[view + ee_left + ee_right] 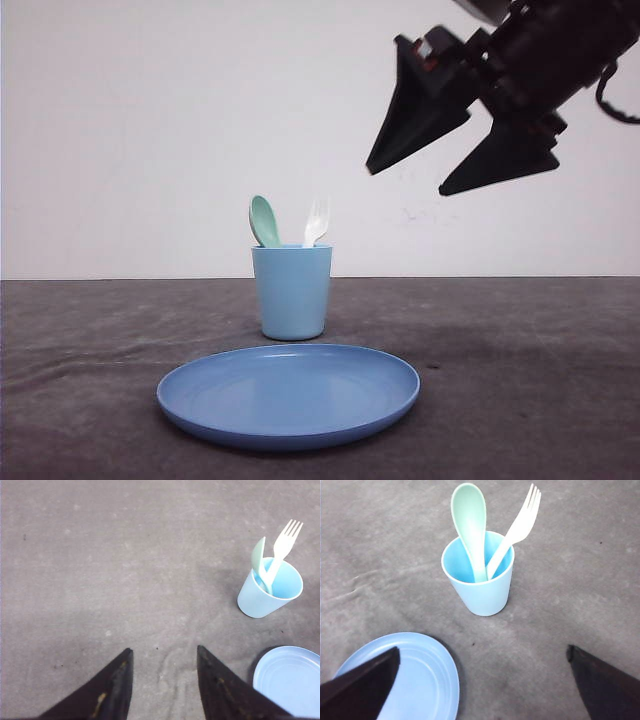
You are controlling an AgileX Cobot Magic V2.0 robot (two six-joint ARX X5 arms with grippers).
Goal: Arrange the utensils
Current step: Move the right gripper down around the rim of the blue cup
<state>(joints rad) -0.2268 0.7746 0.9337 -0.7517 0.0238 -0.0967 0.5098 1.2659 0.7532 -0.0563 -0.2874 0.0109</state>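
Right gripper (405,182) hangs wide open above the cup (291,291), spoon (264,220) and fork (316,221) standing inside it.

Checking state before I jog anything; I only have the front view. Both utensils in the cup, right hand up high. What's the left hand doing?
Observer: The left hand hovers over bare table, fingers apart, holding nothing.
Operator: Right hand carrying anything?
Observer: No. The right hand is wide open with nothing between its fingers, and it looks down on the cup.
Operator: How do the utensils sit inside?
Observer: Handles down. The spoon and the fork lean apart at the top, their handles meeting near the cup's bottom.
Operator: Anything on the plate?
Observer: The part of the plate visible from the wrists is bare.
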